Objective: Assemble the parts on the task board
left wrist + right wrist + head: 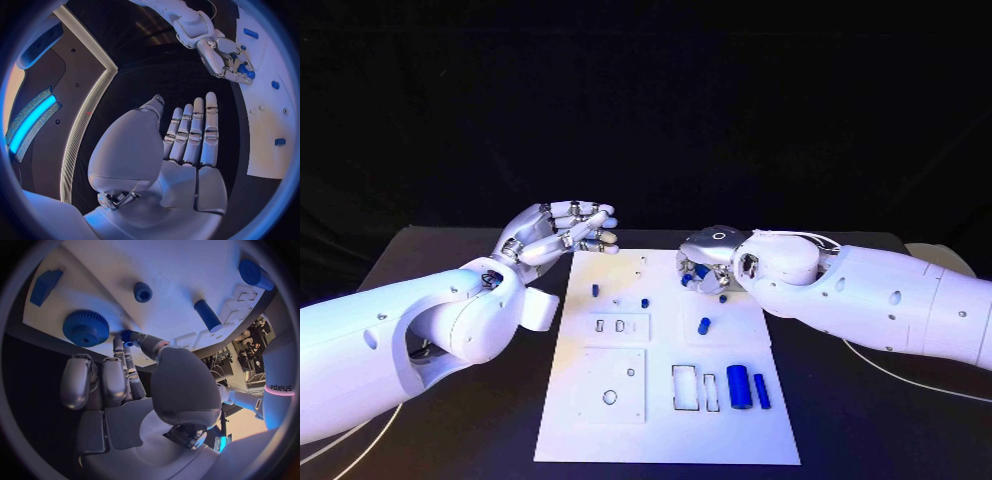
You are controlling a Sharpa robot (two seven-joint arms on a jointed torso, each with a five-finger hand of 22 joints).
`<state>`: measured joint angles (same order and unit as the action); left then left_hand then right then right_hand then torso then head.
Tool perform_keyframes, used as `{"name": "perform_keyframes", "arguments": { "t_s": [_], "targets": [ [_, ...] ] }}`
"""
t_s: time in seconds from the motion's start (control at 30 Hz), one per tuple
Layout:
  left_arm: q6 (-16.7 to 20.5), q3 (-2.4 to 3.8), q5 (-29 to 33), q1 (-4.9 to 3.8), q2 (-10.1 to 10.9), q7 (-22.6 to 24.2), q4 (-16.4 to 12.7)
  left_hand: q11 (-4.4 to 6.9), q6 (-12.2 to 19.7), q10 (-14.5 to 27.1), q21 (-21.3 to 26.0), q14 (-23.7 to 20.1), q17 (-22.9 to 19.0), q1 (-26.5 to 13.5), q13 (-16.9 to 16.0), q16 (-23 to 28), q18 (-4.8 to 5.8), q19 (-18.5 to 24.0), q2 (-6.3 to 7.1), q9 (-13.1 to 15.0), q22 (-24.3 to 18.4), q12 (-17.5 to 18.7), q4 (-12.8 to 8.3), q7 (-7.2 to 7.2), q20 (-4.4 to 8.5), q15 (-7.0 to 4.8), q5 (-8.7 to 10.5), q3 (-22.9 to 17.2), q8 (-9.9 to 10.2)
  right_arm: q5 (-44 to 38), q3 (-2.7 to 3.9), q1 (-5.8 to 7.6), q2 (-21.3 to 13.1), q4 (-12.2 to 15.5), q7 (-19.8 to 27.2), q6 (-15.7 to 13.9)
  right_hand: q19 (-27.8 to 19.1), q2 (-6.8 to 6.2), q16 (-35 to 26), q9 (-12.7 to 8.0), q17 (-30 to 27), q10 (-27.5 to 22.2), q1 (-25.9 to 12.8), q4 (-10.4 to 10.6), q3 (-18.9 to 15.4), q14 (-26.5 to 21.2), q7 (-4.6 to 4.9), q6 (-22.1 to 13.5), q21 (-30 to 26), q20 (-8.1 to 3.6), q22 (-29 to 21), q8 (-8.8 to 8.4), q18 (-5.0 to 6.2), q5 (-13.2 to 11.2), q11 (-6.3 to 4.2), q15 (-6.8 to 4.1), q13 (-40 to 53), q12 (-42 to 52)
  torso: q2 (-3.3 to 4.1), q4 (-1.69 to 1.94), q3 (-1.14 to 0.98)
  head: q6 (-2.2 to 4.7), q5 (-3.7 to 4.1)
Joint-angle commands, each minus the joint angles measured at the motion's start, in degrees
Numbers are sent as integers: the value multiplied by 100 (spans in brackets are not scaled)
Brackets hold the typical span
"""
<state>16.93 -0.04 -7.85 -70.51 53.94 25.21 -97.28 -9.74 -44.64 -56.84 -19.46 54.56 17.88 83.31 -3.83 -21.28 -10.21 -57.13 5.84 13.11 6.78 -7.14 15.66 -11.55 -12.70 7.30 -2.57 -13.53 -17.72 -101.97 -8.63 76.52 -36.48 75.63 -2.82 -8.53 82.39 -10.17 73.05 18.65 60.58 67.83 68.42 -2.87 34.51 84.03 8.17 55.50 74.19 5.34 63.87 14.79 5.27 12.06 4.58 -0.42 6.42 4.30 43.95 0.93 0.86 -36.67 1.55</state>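
Board (668, 395), a white plate, lies mid-surface (444, 250). Right robot hand (708, 262) hangs over the board's far right part, pinching a small blue peg (127, 335) beside a blue gear (85, 327). Left robot hand (560, 232) hovers off the board's far left corner, fingers together, holding nothing.

A robotics lab or test bench: a black table (473, 400) before a black backdrop carries a white task board (596, 430) with cut-out slots and small blue parts (737, 386), set between two white robot arms.
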Motion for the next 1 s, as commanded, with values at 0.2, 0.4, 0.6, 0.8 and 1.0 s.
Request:
{"name": "perform_keyframes", "arguments": {
  "t_s": [0.2,0.4,0.6,0.8,1.0],
  "targets": [
    [-112,6,20,-22,4,16,-23,-26,37,5,15,-42,7,-65,7,22,-23,-19,-11,-10,-10,18,44,-119,-14,3,-31,3,40,-22,-5,-26,33,-57,-20,-24,32,178,96,165,32,199,176,6,71,136,-77,212,55,-50,75,177,-52,-209,-74,-59,80,81,5,1,0,-18,-9],
    [-117,6,20,-28,6,8,-21,-29,41,7,17,-43,11,-68,7,24,-23,-19,-15,-12,-11,25,45,-123,-15,5,-31,3,43,-23,-5,-37,37,-68,-38,-288,37,283,127,285,30,303,251,-10,117,131,-116,297,79,-80,120,282,-57,-307,-114,-91,131,108,4,-3,0,-21,-13],
    [-118,6,20,-30,2,-1,1,-29,41,7,17,-43,11,-68,7,24,-23,-19,-15,-12,-11,25,45,-123,-15,5,-31,3,43,22,-5,-41,-2,31,-45,-550,31,299,135,334,24,336,262,-16,114,129,-125,318,74,-92,115,322,-55,-315,-125,-100,150,115,-2,-6,2,-8,-17],
    [-121,5,20,-31,-2,-4,40,-31,44,11,18,-43,13,-69,7,25,-24,-19,-17,-13,-13,31,46,-126,-16,6,-31,2,46,68,8,-31,11,118,-152,-851,29,276,141,359,21,337,233,-6,90,127,-124,309,73,-97,117,333,-56,-325,-123,-100,158,108,-3,-2,7,31,-33],
    [-126,5,21,-31,-11,-6,62,-31,44,11,18,-43,13,-69,7,25,-24,-19,-17,-13,-13,31,46,-126,-16,6,-31,2,46,70,26,-6,205,-41,-217,-1034,30,267,143,365,21,333,225,-3,85,127,-122,302,76,-98,124,333,-57,-328,-122,-100,159,104,10,14,5,66,-55]
  ]
}}
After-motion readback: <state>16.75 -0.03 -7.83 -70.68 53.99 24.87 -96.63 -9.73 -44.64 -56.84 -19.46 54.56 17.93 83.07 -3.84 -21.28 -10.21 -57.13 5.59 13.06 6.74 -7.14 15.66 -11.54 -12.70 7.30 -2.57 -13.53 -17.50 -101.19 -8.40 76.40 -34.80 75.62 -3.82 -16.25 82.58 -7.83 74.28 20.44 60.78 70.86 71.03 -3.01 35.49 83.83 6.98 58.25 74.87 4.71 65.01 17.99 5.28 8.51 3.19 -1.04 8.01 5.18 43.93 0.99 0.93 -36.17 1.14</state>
